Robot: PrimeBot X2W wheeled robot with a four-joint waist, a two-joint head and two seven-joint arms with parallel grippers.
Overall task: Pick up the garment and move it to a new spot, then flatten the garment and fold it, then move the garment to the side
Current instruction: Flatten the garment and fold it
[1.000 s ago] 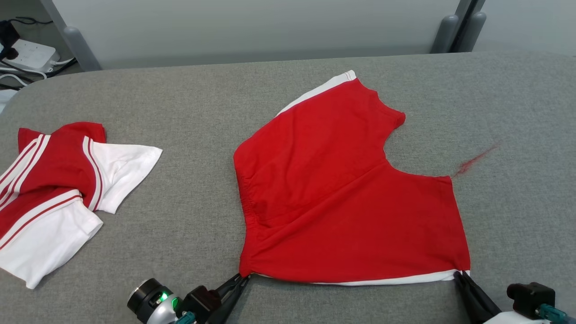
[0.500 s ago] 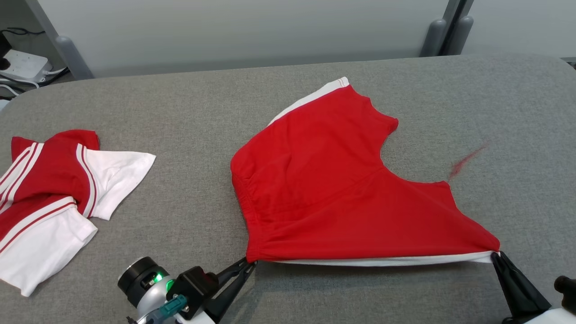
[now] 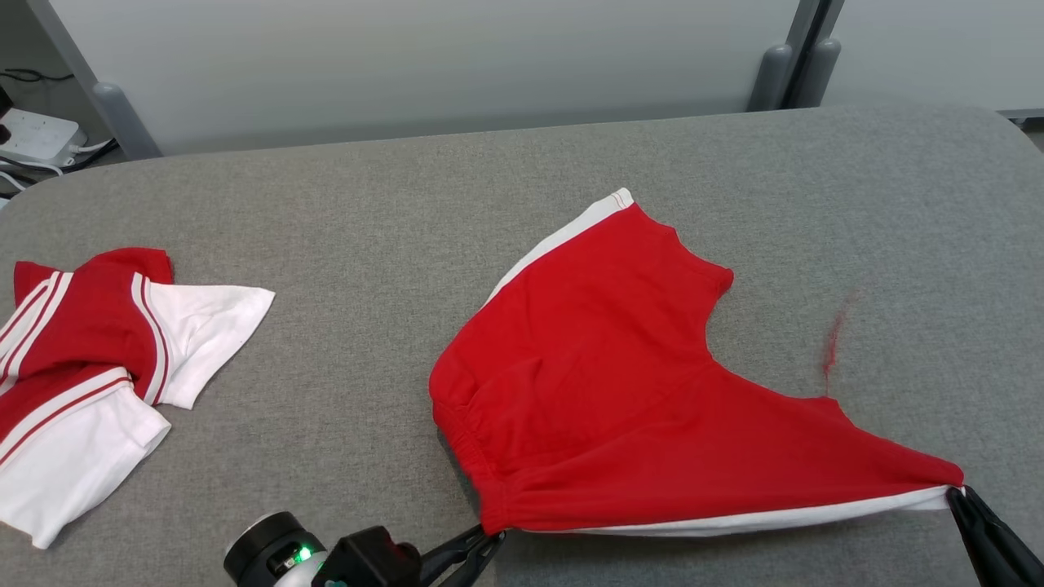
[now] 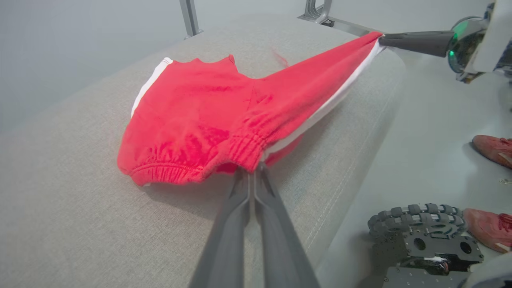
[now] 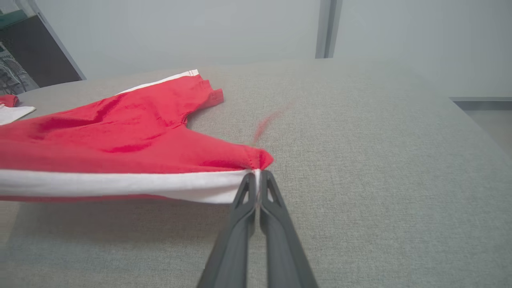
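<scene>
there are two grippers, the left gripper [image 3: 488, 540] and the right gripper [image 3: 956, 494], one pair of red shorts [image 3: 620, 391] stretched between them, one red and white heap of clothes [image 3: 90, 359] well off past the left gripper, one thin red thread [image 3: 832, 350] near the right gripper, one grey table [image 3: 367, 204] and two red shoes [image 4: 494, 149].

Red shorts [image 3: 620, 391] drag across the table [image 3: 408, 204] toward its near edge and to the robot's right. Right gripper [image 3: 956, 492] has pulled its leg corner well outward. Left gripper [image 3: 492, 536] has moved right too, with the waistband corner. The near hem, flat a second ago, is now lifted and stretched taut between them. Loose red thread [image 3: 832, 355] turns from slanted to nearly upright.
</scene>
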